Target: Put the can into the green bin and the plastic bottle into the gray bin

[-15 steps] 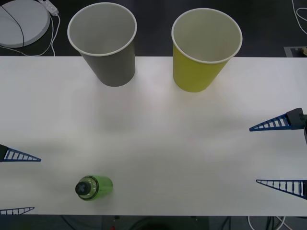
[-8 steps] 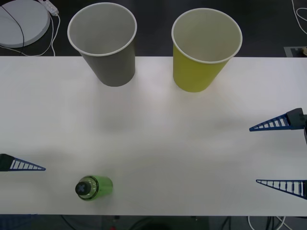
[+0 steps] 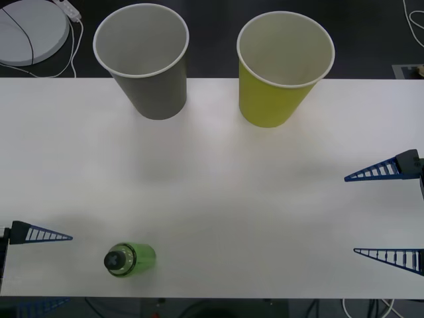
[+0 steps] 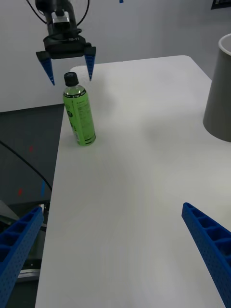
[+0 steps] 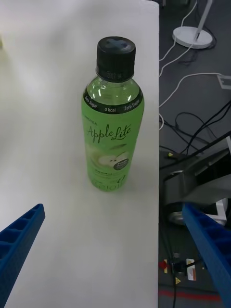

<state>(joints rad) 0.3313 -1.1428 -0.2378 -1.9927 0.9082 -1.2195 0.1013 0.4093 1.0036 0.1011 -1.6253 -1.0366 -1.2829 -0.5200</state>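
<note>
The plastic bottle [image 3: 130, 258] [image 5: 113, 130] [image 4: 79, 115], green with a black cap, stands upright near the table's front edge on the left. My left gripper [image 3: 69, 268] [image 5: 113, 208] [image 4: 70, 80] is open just left of it, its fingers apart and facing the bottle without touching it. The gray bin [image 3: 142, 59] [image 4: 221, 91] stands at the back left, and the green bin [image 3: 281, 66] at the back right. At the table's right side my right gripper [image 3: 350, 214] [image 4: 113, 208] hangs open with nothing in it. The can is out of view.
The white table [image 3: 218, 179] is bare between the bins and the bottle. The bottle stands close to the front edge [image 5: 156, 144], with cables on the floor beyond it. A white round base [image 3: 30, 26] with a cord lies on the floor behind the back left corner.
My left gripper has moved right and toward the front edge, closing in on the bottle. The right arm, the bottle and both bins have not moved.
</note>
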